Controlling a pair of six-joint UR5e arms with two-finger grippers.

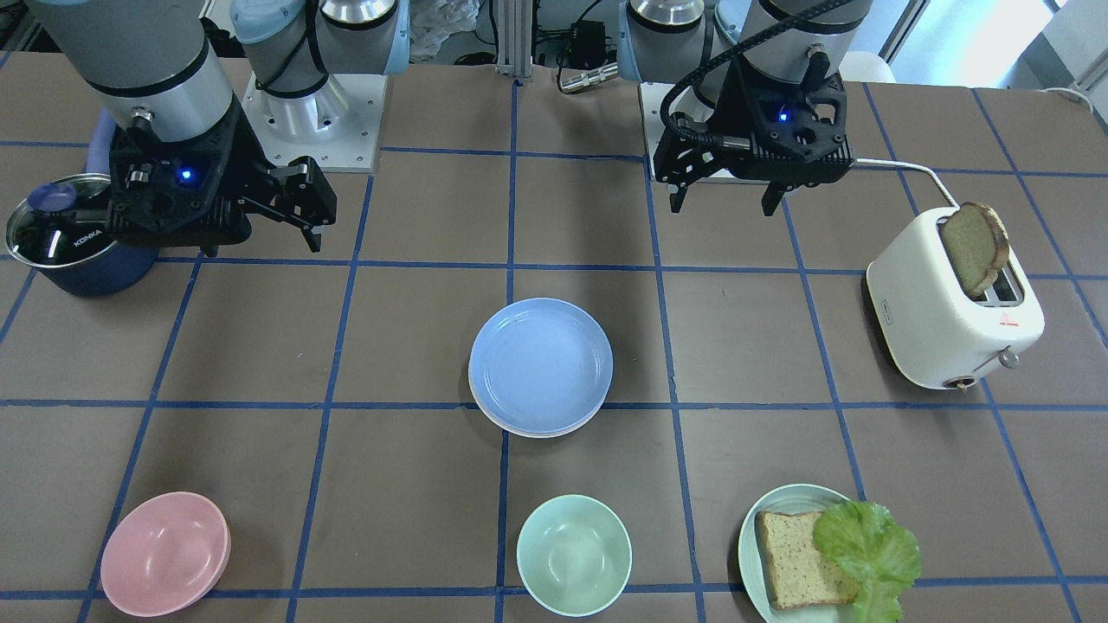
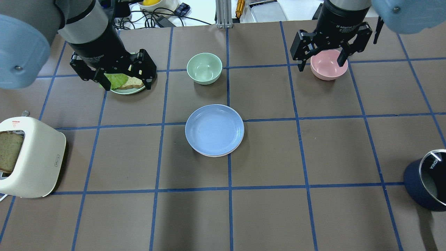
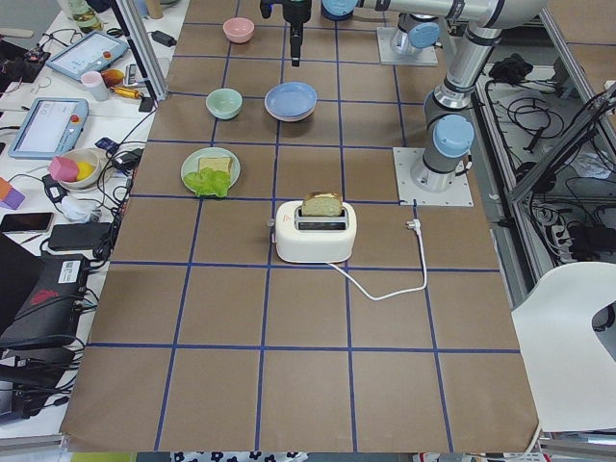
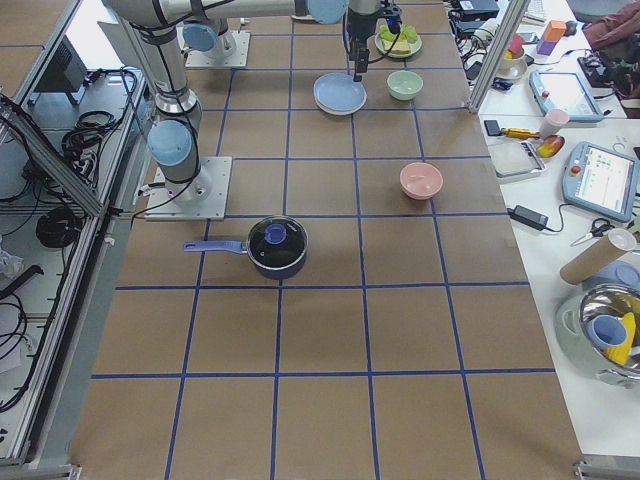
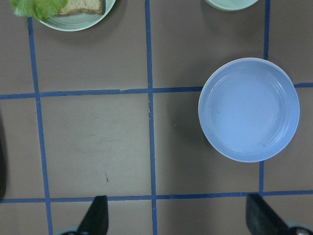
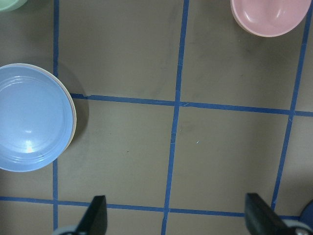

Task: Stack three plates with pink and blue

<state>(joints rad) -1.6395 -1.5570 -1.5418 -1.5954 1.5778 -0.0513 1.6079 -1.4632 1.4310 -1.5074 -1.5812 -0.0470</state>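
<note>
The three plates (image 2: 214, 130) sit in one stack at the middle of the brown table (image 2: 313, 157), the light blue plate (image 1: 540, 362) on top and facing up. A cream-white rim (image 6: 74, 128) peeks out from under its edge; the pink one cannot be made out beneath the blue, and the exact order below the top plate cannot be told. The stack lies across a crossing of the blue tape lines that divide the tabletop into squares.

Both arms hang above the table, well apart from the stack. The left gripper (image 2: 127, 83) hovers over bare tabletop between the toaster and the stack; its jaws are spread wide and hold nothing. The right gripper (image 2: 321, 65) hovers over bare tabletop between the stack and the pot, its jaws likewise spread and empty. In each wrist view the two dark fingers (image 5: 95, 218) stand far apart over bare tabletop.

A mint bowl (image 2: 204, 68) stands just beyond the stack, on the far side. A white toaster (image 2: 38, 157) with a bread slice (image 2: 9, 151) in its slot stands at near left. A dark blue pot (image 2: 423, 188) with a glass lid stands at the near right edge.
</note>
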